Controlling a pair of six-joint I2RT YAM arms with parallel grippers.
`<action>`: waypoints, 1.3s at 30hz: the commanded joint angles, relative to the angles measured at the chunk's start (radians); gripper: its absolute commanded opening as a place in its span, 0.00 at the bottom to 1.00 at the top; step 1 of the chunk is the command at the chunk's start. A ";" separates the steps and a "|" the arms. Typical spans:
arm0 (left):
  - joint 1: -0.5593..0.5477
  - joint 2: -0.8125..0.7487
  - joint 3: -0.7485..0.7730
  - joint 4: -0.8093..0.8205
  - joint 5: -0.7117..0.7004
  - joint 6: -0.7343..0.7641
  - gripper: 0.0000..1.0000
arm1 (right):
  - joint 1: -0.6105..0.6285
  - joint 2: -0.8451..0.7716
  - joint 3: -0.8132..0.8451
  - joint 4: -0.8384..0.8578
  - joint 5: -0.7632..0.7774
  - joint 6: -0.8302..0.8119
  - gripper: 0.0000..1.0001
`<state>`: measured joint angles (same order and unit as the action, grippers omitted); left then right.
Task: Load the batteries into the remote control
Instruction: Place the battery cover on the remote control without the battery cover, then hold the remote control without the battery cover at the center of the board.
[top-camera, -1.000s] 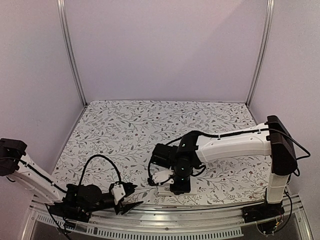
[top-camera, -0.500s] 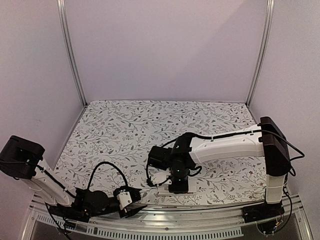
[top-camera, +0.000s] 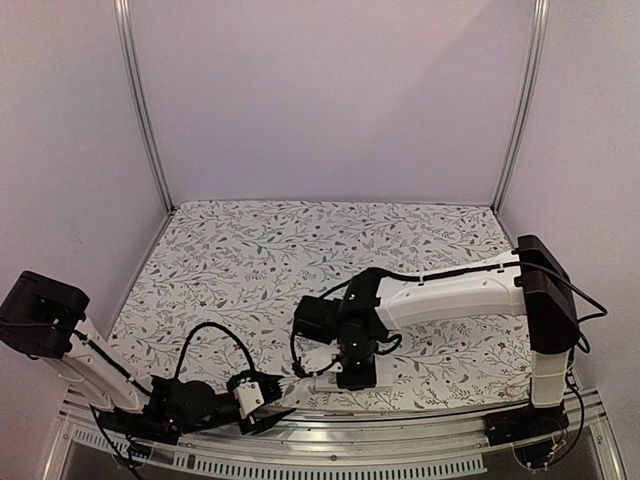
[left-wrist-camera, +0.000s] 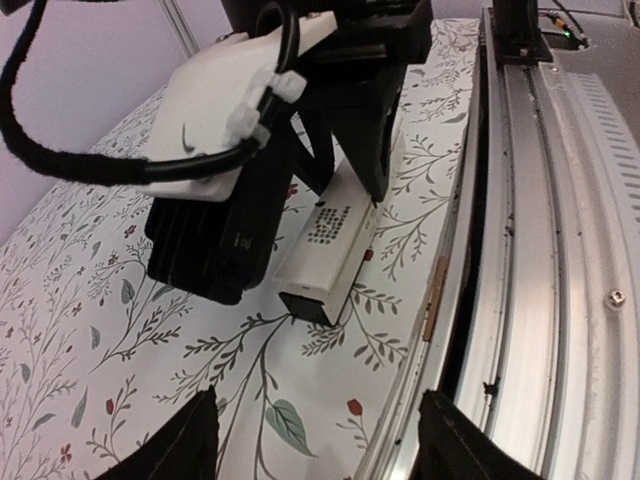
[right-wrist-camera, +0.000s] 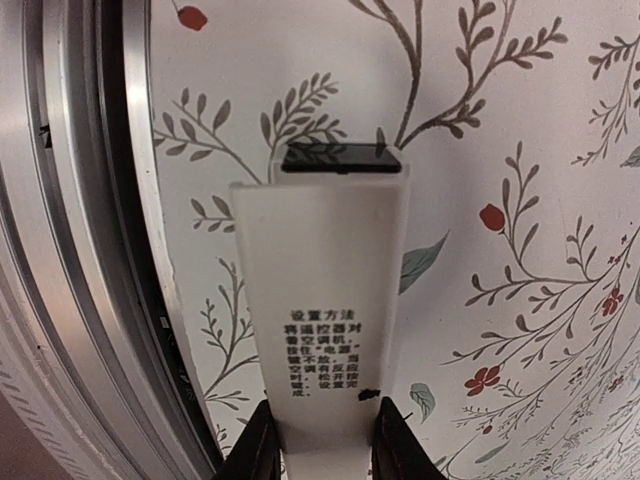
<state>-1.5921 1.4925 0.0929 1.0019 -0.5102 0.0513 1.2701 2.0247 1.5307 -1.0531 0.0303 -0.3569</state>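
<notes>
The right claw (right-wrist-camera: 325, 445) pinches the remote control (right-wrist-camera: 320, 300) at the table (right-wrist-camera: 520, 150)'s near edge. The left claw (left-wrist-camera: 315, 445) is spread and holds nothing. If the pinch slips, the remote control could fall off.

Top view, lower centre: remote control (top-camera: 322, 382) mostly hidden under right gripper (top-camera: 355, 372); only a white sliver shows.

Right wrist view: remote's near end and the gripper's fingers (right-wrist-camera: 255, 445) cut off by bottom edge.

Left wrist view: remote's far end hidden beneath right gripper. Left gripper (left-wrist-camera: 315, 450) cropped at bottom edge. Label print (left-wrist-camera: 330, 222) too small to read.
</notes>
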 joint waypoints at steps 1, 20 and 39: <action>-0.015 0.011 0.008 0.024 -0.013 0.002 0.68 | 0.010 0.040 0.023 -0.009 0.002 -0.009 0.17; -0.015 0.039 0.024 0.009 -0.025 -0.005 0.69 | 0.009 0.048 0.040 -0.007 -0.011 -0.001 0.41; -0.001 0.027 0.109 -0.137 0.042 0.065 0.83 | -0.039 -0.206 0.034 0.160 -0.138 0.029 0.49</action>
<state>-1.5925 1.5269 0.1699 0.9459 -0.5175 0.0795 1.2640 1.9781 1.5646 -0.9958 -0.0219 -0.3584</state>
